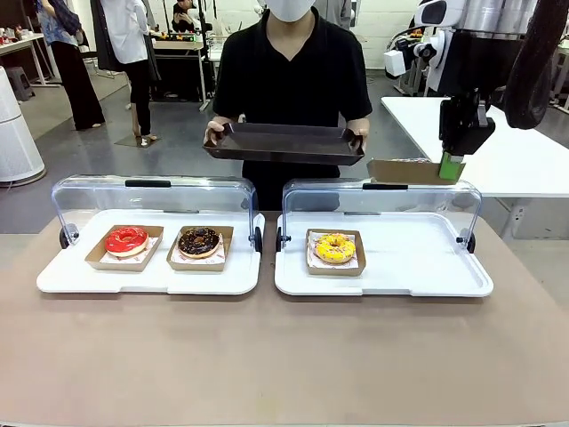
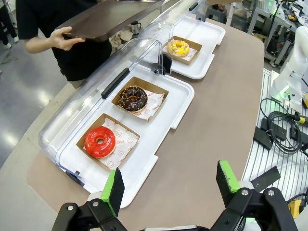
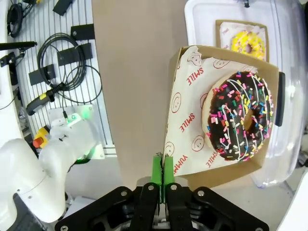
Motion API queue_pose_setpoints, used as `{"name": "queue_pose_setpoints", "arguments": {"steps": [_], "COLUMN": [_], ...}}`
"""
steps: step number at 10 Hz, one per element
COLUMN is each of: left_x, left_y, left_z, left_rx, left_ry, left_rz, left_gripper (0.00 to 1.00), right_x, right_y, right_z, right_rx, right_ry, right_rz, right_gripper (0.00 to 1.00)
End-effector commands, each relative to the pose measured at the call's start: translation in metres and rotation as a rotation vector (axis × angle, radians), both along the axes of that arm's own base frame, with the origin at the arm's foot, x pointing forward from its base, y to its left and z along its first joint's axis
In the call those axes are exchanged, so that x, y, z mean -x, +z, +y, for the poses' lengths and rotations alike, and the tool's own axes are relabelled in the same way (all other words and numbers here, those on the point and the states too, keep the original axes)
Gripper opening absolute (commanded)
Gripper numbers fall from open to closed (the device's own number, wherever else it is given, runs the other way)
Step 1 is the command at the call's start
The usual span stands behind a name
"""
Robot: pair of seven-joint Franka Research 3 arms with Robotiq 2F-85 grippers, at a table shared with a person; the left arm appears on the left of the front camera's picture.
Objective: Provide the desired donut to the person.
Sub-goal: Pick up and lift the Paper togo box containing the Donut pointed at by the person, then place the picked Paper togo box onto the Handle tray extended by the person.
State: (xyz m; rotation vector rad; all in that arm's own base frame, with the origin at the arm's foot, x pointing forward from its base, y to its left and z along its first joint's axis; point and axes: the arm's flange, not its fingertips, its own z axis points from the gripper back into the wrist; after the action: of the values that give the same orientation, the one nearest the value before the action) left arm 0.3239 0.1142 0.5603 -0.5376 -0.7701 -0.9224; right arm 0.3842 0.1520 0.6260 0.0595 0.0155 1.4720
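on the brown tabletop point(image 1: 267, 356), two lidded white trays point(image 1: 151, 283) point(image 1: 418, 258); grey floor point(image 1: 89, 169) beyond

I see my left gripper point(image 2: 171, 180) spread wide over the table point(image 2: 216, 96) — red donut point(image 2: 99, 142) and chocolate donut point(image 2: 133, 98) share the nearer white tray point(image 2: 179, 109), yellow donut point(image 2: 179, 47) in the farther.

Front view: cardboard tray point(image 1: 404, 171) edge-on, its sprinkled donut point(image 3: 240, 115) hidden; person point(image 1: 293, 80) cropped at top.

Probably a robotics lab. Cables point(image 2: 279, 120) lie on a slotted metal frame point(image 3: 45, 19) beside the worktop's point(image 1: 284, 356) edge. A white table point(image 1: 516, 142) stands past its far right corner.
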Motion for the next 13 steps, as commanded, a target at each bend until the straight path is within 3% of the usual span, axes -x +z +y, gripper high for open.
{"name": "queue_pose_setpoints", "arguments": {"steps": [1, 13], "left_x": [-0.0005, -0.0005], "left_y": [0.0007, 0.0007], "left_z": [0.0006, 0.0006], "left_rx": [0.016, 0.016], "left_ry": [-0.008, -0.008], "left_rz": [-0.014, -0.014], "left_gripper": [1.0, 1.0], "right_x": [0.0012, 0.0012], "right_y": [-0.0041, -0.0041], "right_z": [-0.0006, -0.0006], "right_rx": [0.0, 0.0], "right_ry": [0.0, 0.0], "right_rz": [-0.002, -0.002], "right_gripper": [0.0, 0.0]}}
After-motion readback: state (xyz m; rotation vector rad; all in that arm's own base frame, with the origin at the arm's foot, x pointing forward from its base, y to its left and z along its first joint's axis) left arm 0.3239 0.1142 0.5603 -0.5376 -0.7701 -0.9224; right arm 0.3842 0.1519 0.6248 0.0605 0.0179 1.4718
